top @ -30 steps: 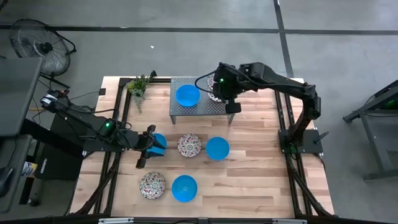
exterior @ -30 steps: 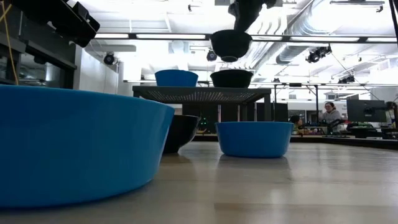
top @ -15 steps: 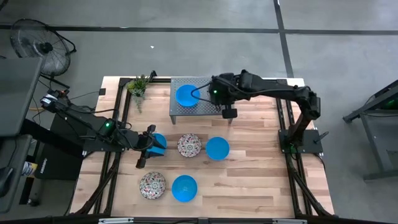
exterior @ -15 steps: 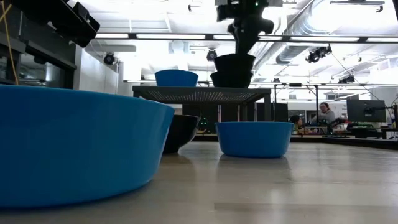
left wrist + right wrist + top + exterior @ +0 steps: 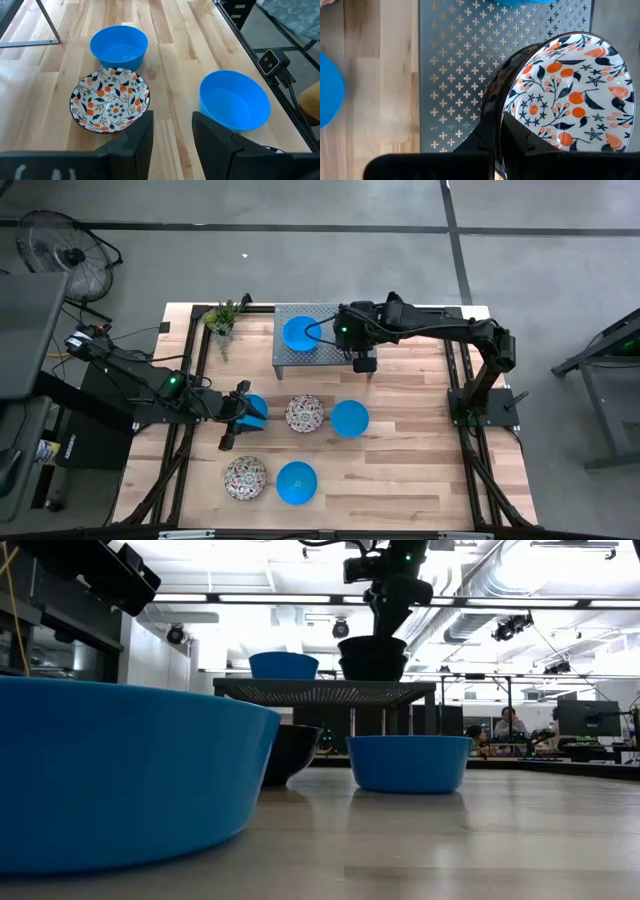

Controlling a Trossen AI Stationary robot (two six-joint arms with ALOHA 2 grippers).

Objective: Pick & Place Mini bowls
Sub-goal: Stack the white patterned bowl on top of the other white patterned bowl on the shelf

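Note:
A grey perforated stand (image 5: 318,350) at the table's far side carries a blue bowl (image 5: 300,333) and a floral bowl (image 5: 372,666). My right gripper (image 5: 347,332) is over the stand, shut on a second floral bowl (image 5: 570,90) that sits in the first one. On the table stand two floral bowls (image 5: 304,413) (image 5: 245,477) and two blue bowls (image 5: 349,418) (image 5: 296,482). My left gripper (image 5: 172,135) is open and waits well above the table at its left; a third blue bowl (image 5: 256,410) shows right beside it in the high view. My right gripper holds the upper floral bowl by its rim (image 5: 492,107), one finger (image 5: 517,135) inside the bowl and one outside against its dark wall. It comes from above, pointing down. The bowl (image 5: 372,643) sits nested in the floral bowl below it on the stand.
A small potted plant (image 5: 222,318) stands at the table's far left corner, beside the stand. Bare wood lies on the table's right side and along its near edge. People sit far off in the room (image 5: 508,724).
My right gripper has come down and a little toward the table's left with the floral bowl. The bowl hung clear above the stand a second ago; now it sits in the other floral bowl there. The fingers stay on its rim.

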